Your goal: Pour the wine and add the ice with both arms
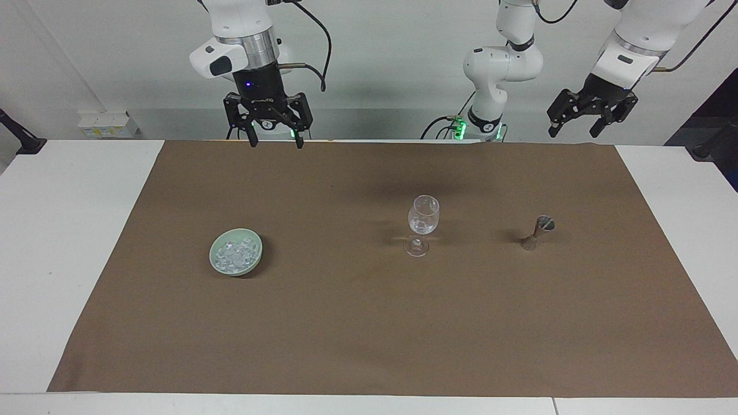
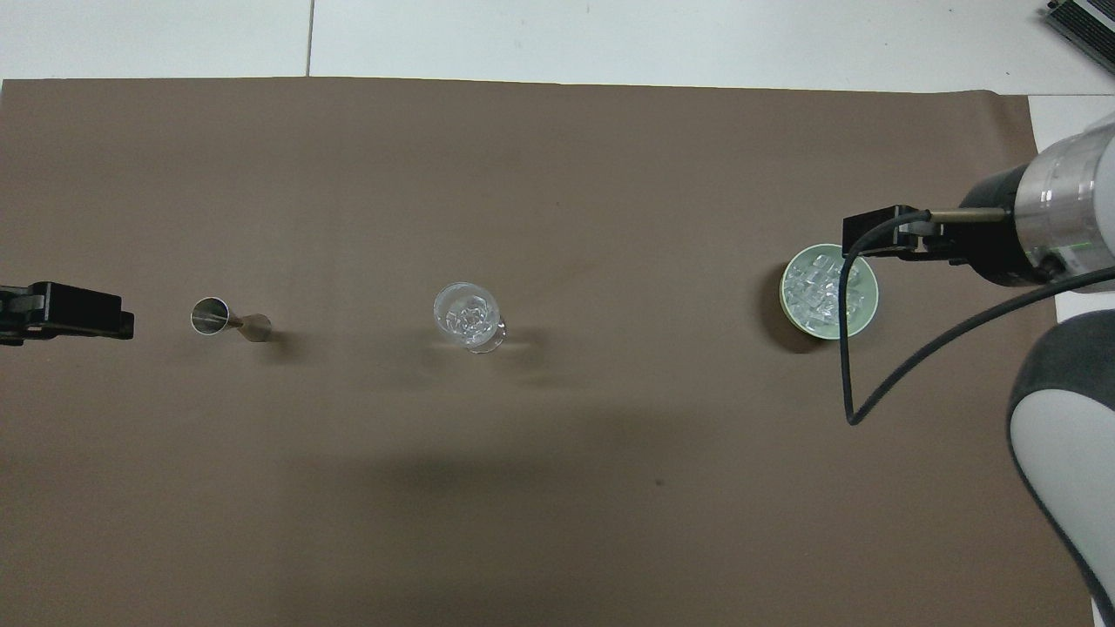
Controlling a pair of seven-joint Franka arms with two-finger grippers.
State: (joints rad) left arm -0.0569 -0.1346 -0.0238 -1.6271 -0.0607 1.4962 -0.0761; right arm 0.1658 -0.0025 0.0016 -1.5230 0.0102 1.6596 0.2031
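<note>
A clear stemmed wine glass (image 1: pixel 424 216) (image 2: pixel 468 313) stands mid-mat, with glassy cubes glinting inside it in the overhead view. The ice (image 1: pixel 233 252) (image 2: pixel 823 287) lies heaped in a pale green bowl (image 1: pixel 212 257) (image 2: pixel 862 320) toward the right arm's end. A small metal jigger (image 1: pixel 539 230) (image 2: pixel 228 320) stands toward the left arm's end. No wine is in view. My right gripper (image 1: pixel 275 144) hangs open and empty, high over the mat's bowl end. My left gripper (image 1: pixel 572 131) (image 2: pixel 87 312) waits open and empty, raised at the left arm's end.
A brown mat (image 1: pixel 369 334) covers most of the white table (image 1: pixel 69 230). The right arm's wrist (image 2: pixel 1045 209) and its black cable (image 2: pixel 849 366) hang over the bowl's side in the overhead view. A white box (image 1: pixel 106 124) sits at the wall.
</note>
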